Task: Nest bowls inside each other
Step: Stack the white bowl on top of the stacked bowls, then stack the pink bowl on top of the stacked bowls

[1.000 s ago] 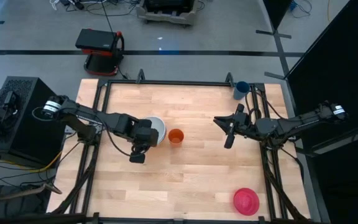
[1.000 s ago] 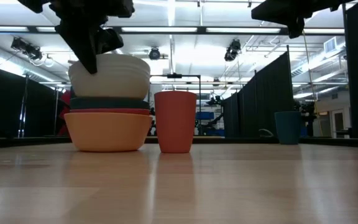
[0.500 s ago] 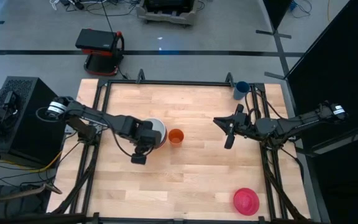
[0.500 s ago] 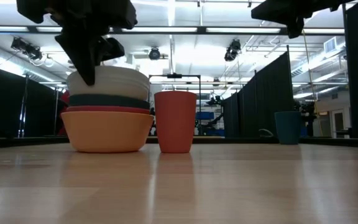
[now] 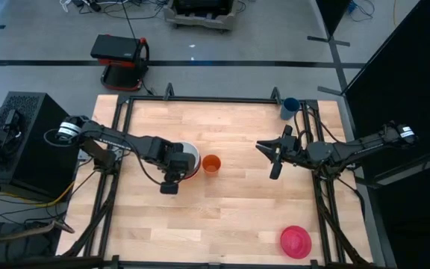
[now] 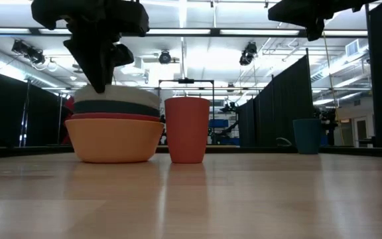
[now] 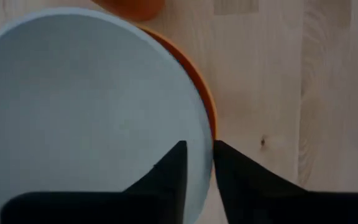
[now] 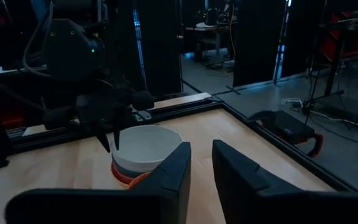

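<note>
**Letting the white bowl settle, with the pink one waiting**

The left hand [image 5: 172, 176] is hanging over the stack of bowls left of the desk's [image 5: 237, 217] centre. In its wrist view the two fingers are standing slightly apart, straddling the rim of the white bowl [image 7: 86, 106] at its 4 o'clock edge, not pinching it. That bowl is sitting topmost in the low view, nested on the teal bowl [image 6: 115, 108], the red bowl [image 6: 115, 117] and the orange bowl [image 6: 115, 139]. To finish well, I judge the fingers should widen a little more and rise straight up, so the rim is not dragged and the orange cup [image 5: 211, 164] just beside the stack is not knocked. The right hand [image 5: 272, 158] is waiting in the air at 3 o'clock, its fingers slightly parted and empty. The pink bowl [image 5: 295, 241] is lying right side up, un-nested, at 5 o'clock.
</note>
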